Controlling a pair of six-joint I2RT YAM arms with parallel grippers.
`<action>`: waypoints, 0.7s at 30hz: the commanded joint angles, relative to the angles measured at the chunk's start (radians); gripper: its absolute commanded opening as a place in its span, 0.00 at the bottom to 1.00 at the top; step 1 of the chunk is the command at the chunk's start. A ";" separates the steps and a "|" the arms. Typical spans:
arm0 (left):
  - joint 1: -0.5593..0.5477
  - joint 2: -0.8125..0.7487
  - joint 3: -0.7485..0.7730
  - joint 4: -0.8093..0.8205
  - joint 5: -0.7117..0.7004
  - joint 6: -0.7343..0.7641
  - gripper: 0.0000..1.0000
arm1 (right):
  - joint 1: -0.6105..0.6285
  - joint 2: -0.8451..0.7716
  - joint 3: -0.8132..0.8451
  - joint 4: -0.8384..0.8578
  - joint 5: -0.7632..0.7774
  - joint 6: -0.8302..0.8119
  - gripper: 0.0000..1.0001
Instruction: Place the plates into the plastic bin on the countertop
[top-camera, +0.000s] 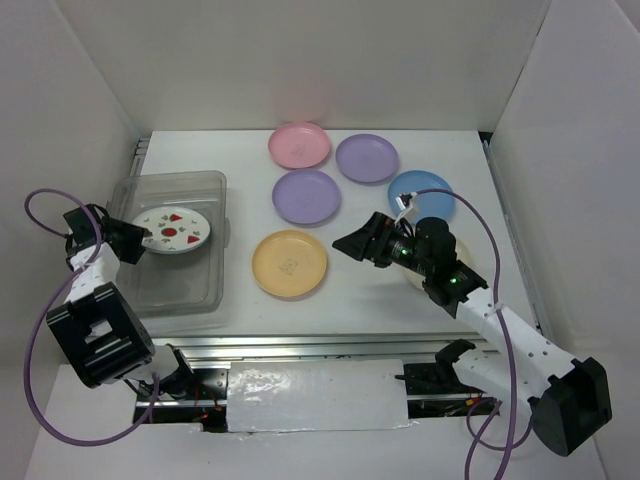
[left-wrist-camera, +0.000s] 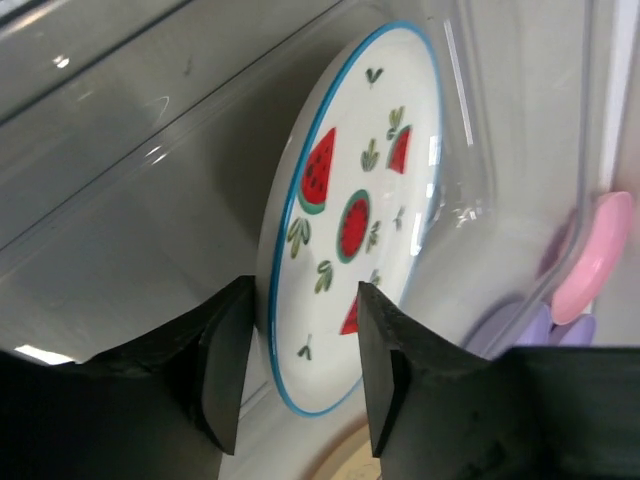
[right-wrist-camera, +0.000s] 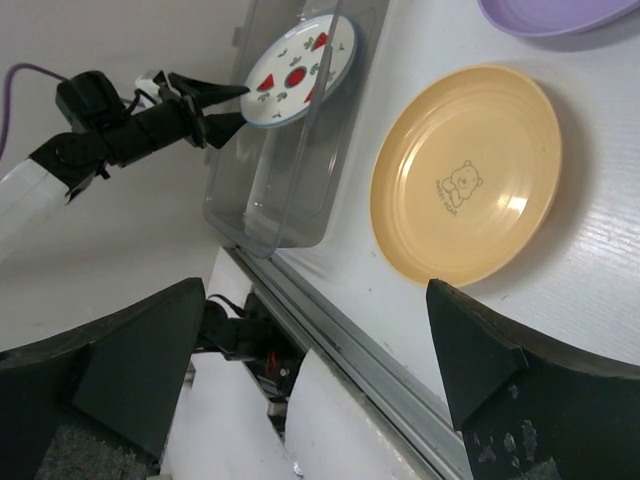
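Note:
My left gripper (top-camera: 147, 238) (left-wrist-camera: 303, 285) is half open around the near rim of the white plate with red fruit prints (top-camera: 176, 229) (left-wrist-camera: 350, 190), which sits tilted inside the clear plastic bin (top-camera: 200, 285) (right-wrist-camera: 290, 190). My right gripper (top-camera: 352, 243) (right-wrist-camera: 315, 290) is open and empty, hovering right of the orange-yellow plate (top-camera: 290, 264) (right-wrist-camera: 465, 175). The pink plate (top-camera: 299, 145), two purple plates (top-camera: 367, 158) (top-camera: 306, 196) and the blue plate (top-camera: 421, 193) lie on the white countertop (top-camera: 200, 155). The cream plate (top-camera: 412, 281) is mostly hidden under my right arm.
The bin stands at the left of the table, close to the left wall. White walls (top-camera: 300, 60) close in the back and both sides. A metal rail (top-camera: 300, 345) (right-wrist-camera: 330, 335) runs along the front edge.

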 joint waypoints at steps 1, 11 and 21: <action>0.000 -0.007 0.075 0.081 0.055 -0.008 0.58 | 0.025 0.017 0.018 0.085 -0.015 0.001 1.00; -0.117 0.000 0.198 -0.079 -0.100 0.062 0.99 | 0.063 0.057 0.025 0.081 0.011 0.000 1.00; -0.196 0.140 0.362 -0.339 -0.284 0.088 0.99 | 0.086 0.060 0.051 0.006 0.080 -0.013 1.00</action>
